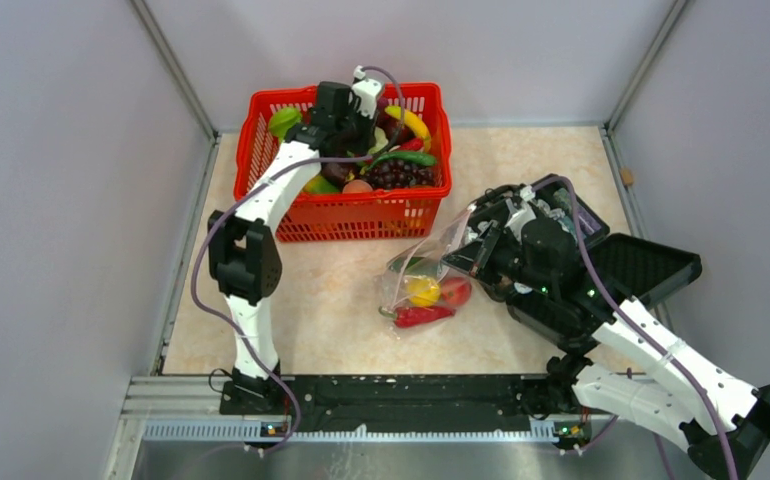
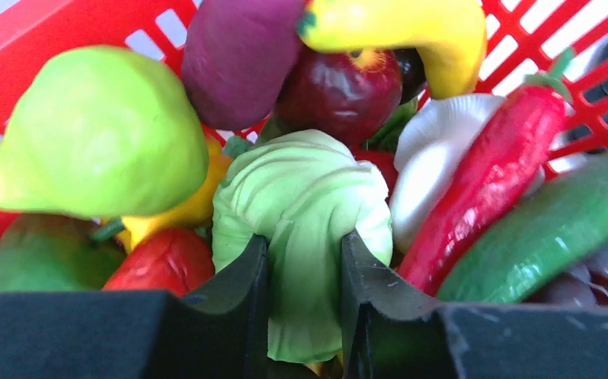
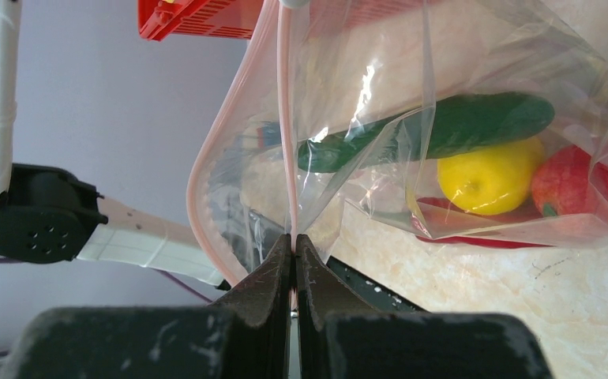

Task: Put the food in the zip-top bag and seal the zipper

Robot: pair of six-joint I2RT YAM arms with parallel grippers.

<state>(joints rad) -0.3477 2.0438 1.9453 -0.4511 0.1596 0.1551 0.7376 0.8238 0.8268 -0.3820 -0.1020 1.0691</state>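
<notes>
My left gripper (image 1: 353,118) is down in the red basket (image 1: 261,140), its jaws closed against both sides of the green cabbage (image 2: 301,197); the left wrist view shows this (image 2: 304,241). Around it lie a green pear (image 2: 95,134), a red chili (image 2: 490,174) and a cucumber (image 2: 553,225). My right gripper (image 3: 294,237) is shut on the pinkish zipper (image 3: 283,118) and holds the zip-top bag (image 1: 426,280) open by its mouth edge. In the bag lie a cucumber (image 3: 459,122), a lemon (image 3: 486,178), a tomato (image 3: 581,185) and a red chili (image 1: 423,316).
The basket also holds a yellow banana (image 2: 411,28), a dark red apple (image 2: 340,87), a purple vegetable (image 2: 234,55) and a white garlic (image 2: 435,158). An open black case (image 1: 641,268) lies under the right arm. Grey walls close in the table.
</notes>
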